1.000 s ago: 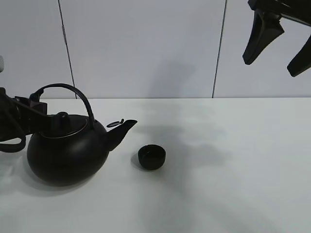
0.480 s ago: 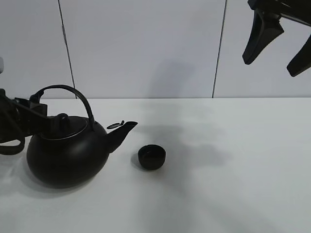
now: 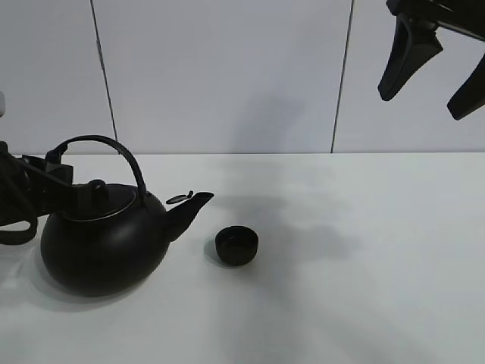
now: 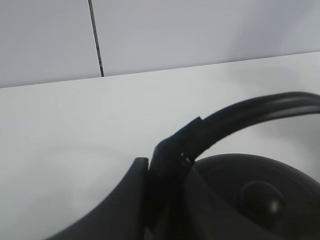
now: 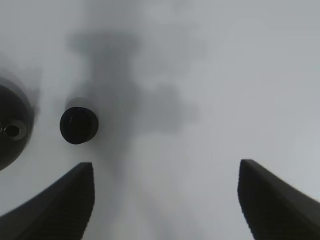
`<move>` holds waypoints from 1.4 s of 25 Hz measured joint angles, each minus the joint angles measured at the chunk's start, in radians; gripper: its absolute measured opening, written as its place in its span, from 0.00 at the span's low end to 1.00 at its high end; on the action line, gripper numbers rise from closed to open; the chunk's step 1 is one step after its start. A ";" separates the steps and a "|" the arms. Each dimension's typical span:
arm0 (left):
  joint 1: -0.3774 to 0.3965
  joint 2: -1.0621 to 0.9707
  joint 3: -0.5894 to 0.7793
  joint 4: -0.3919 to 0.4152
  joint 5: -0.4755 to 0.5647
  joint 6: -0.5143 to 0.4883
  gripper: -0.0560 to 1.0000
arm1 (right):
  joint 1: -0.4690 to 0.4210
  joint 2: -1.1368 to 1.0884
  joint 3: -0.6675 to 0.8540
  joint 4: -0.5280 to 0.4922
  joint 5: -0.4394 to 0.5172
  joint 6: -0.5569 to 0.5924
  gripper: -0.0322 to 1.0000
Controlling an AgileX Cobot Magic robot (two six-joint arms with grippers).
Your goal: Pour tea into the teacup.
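Teacup sits on bench just off kettle spout, ready for pour. Left fingers clenched on kettle handle; right gripper raised clear, released, empty.

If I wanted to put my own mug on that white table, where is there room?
The whole stretch right of the teacup is bare table, out to the right edge, with the right gripper hanging open high above it. The strip in front of the kettle and cup is also free. The left side is crowded: the left gripper grips the kettle's handle, and its spout nearly reaches the cup.
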 joint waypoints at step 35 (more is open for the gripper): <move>0.001 -0.038 0.197 0.105 -0.108 -0.174 0.44 | 0.000 0.000 0.000 0.003 -0.001 -0.001 0.56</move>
